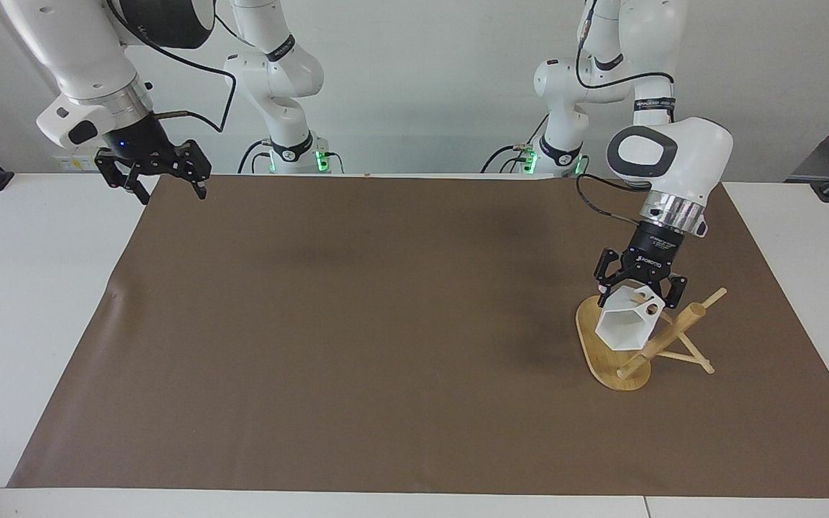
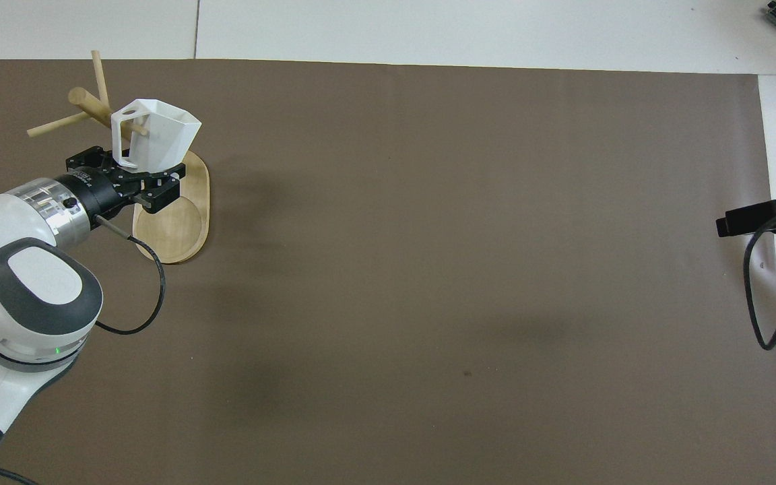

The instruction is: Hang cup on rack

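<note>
I am holding the one cup [image 1: 627, 325] in my left gripper [image 1: 640, 285], fingers clenched on its bottom end, and I am keeping it up over the base of the rack [image 1: 605, 360] at the left arm's end of the table. The cup is lying tipped on its side, its six-sided mouth facing away from the robots — and nothing is showing inside it. Its small handle [image 2: 126, 128] is pointing sideways, towards the rack's post, and in the overhead view a thin peg is appearing at the handle's round hole; whether the peg is actually passing through it I cannot tell.

The rack is a single one: one oval base [image 2: 176, 225] flat on the brown mat [image 1: 386, 345], one thick post [image 1: 666, 336] leaning, and thin pegs crossing it — I am counting three ends sticking out in the facing view.

My right gripper [image 1: 164, 183] is hanging in the air over the mat's corner at the right arm's end, fingers spread apart and gripping nothing; that arm is waiting.
</note>
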Available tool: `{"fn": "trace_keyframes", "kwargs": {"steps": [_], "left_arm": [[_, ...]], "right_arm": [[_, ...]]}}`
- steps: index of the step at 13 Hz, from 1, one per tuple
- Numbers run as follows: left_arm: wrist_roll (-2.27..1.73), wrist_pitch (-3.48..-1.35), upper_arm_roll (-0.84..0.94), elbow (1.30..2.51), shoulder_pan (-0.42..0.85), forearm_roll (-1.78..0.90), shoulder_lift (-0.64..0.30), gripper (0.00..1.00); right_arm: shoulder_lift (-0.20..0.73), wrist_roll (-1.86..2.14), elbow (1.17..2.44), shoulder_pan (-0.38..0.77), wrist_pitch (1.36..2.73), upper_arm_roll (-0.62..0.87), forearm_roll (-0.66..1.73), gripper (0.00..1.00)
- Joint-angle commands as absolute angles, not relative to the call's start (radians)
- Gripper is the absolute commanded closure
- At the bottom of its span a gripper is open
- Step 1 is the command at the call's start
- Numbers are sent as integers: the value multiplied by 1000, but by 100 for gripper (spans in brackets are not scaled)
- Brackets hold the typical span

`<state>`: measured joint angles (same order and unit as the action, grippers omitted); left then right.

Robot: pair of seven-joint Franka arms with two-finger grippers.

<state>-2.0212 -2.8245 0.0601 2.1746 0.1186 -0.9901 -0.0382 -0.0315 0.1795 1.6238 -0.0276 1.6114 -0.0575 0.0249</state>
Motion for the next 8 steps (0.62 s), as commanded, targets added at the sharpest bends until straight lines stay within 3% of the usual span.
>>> {"fn": "trace_keyframes", "kwargs": {"steps": [1, 8], "left_arm": [[-2040, -2836, 63, 2161, 114, -976, -49, 100], [-2043, -2844, 61, 2161, 110, -977, -49, 100]], "right_arm": [[-46, 156, 1632, -29, 1609, -58, 14, 0], [-46, 117, 1635, -29, 1620, -66, 6, 0]]}}
